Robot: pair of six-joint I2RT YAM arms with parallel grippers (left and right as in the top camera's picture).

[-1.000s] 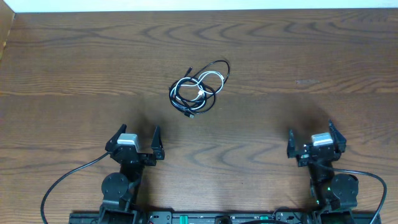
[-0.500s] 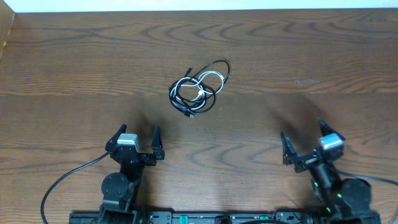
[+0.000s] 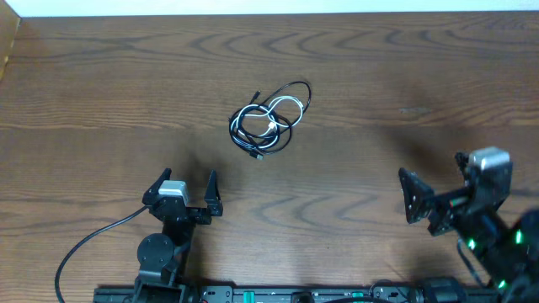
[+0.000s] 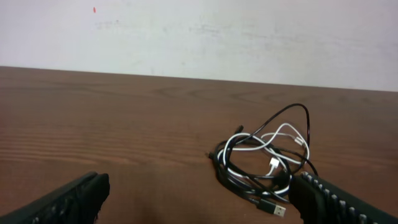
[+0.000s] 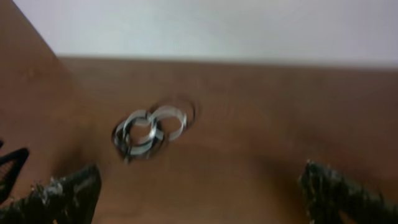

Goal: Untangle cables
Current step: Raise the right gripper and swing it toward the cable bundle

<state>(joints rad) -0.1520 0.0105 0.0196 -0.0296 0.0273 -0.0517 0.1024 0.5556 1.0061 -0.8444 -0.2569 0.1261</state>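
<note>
Lying knotted, cables (image 3: 268, 124), left hand (image 3: 186, 178) and right hand (image 3: 432, 172) agape

Dark brown wood-grain table (image 3: 101, 101) fills view. Pale plain wall (image 4: 186, 31) behind far edge; small red speck (image 4: 94, 10) on wall.

One white cable (image 4: 287, 126), black cables (image 4: 307, 124) too tangled to count, one table (image 4: 93, 112).

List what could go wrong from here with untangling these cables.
1. The white cable is threaded through loops of the black cables; pulling one strand alone may tighten the knot.
2. The strands lie packed together, so the open right tool may pinch several at once.
3. The right wrist view is blurred, so aiming could be off.
</note>
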